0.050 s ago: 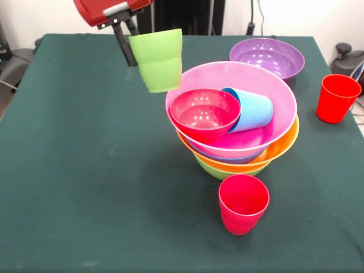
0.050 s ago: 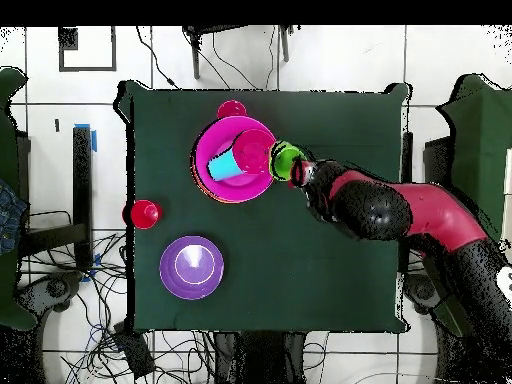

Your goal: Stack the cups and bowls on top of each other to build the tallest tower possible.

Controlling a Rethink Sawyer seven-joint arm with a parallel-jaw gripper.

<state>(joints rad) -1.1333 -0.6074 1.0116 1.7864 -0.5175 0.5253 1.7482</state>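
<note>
Underneath, dark green tablecloth (image 1: 68, 170), wrinkle-free.

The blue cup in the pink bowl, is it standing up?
No, tipped over. The blue cup lies on its side in the pink bowl, beside the red bowl.

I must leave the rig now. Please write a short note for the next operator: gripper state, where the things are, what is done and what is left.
Gripper: shut on the lime green cup, held in the air beside the tower.
Tower: lime green, orange, blue and pink bowls nested; the small red bowl and the sky blue cup, on its side, lie in the pink bowl.
Loose on the table: purple bowl, two red cups.
Left: place the held cup, add the loose pieces.
</note>
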